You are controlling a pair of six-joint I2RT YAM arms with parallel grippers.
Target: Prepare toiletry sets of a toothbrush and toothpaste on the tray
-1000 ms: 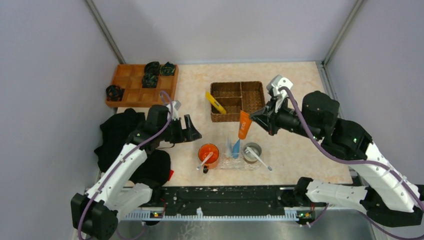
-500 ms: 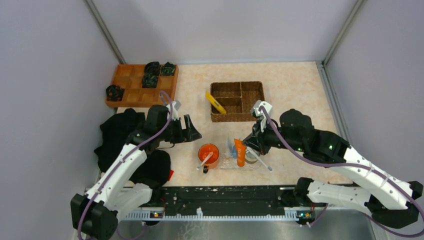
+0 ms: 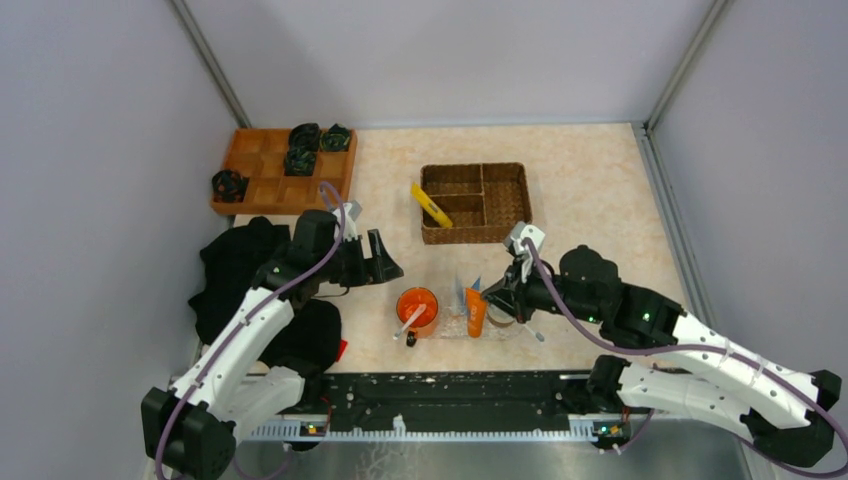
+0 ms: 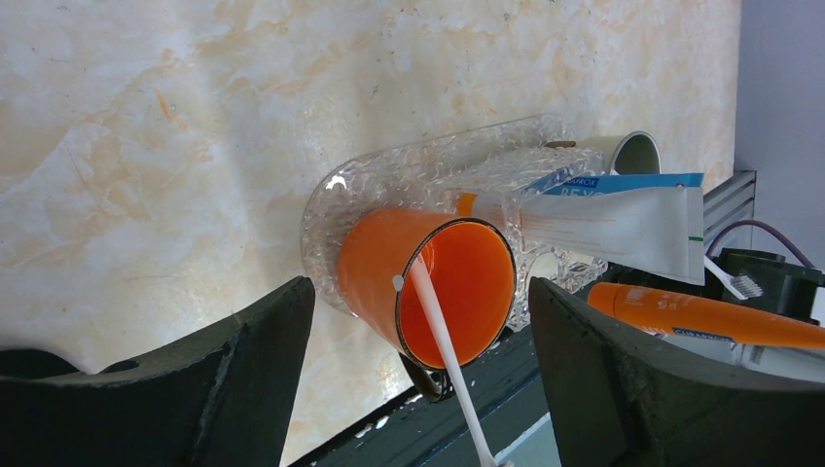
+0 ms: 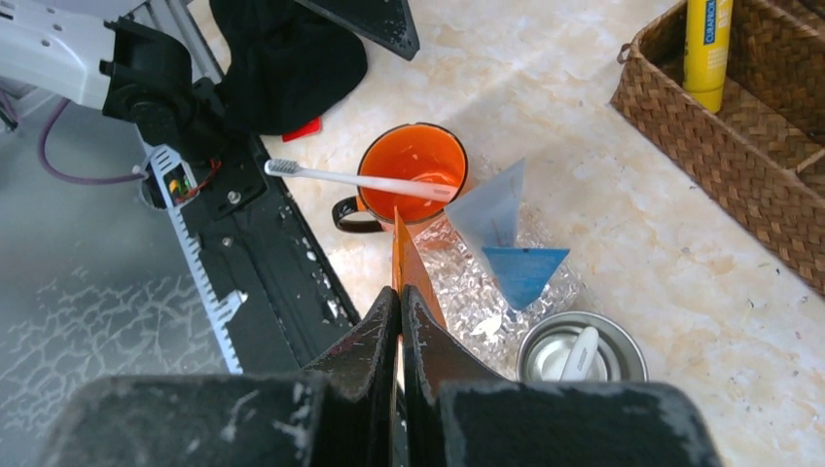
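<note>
Two robot arms are reaching over a marble-patterned table (image 3: pixel 590 190), seen from above. The right gripper (image 3: pixel 492 297) is pinching the flat end of an orange toothpaste tube (image 3: pixel 476 313) between fully closed fingers. It is holding the tube upright over the clear, bumpy tray (image 5: pixel 477 302). The tray is sitting close to the table's near edge, about midway along it. Whether the tube's lower end is touching the tray cannot be told. An orange mug (image 3: pixel 417 305) is standing on the tray's left end, with 1 white toothbrush (image 3: pixel 408 322) leaning in it, bristles pointing toward the near edge. A white toothpaste tube (image 5: pixel 506 233) and a blue one are standing on the tray between the mug and a steel cup (image 5: pixel 533 352) at the tray's right end. A 2nd white toothbrush (image 5: pixel 582 352) is poking out of that cup. The left gripper (image 3: pixel 388 256) is hovering just behind and left of the mug, not touching it, its fingers spread wide with nothing between them. A wicker basket (image 3: pixel 500 200) is sitting nearer the far edge, a yellow tube (image 3: pixel 432 205) leaning over its left rim. A wooden compartment tray (image 3: pixel 262 180) is occupying the far left corner, and a black cloth (image 3: pixel 240 270) is lying along the left edge.
</note>
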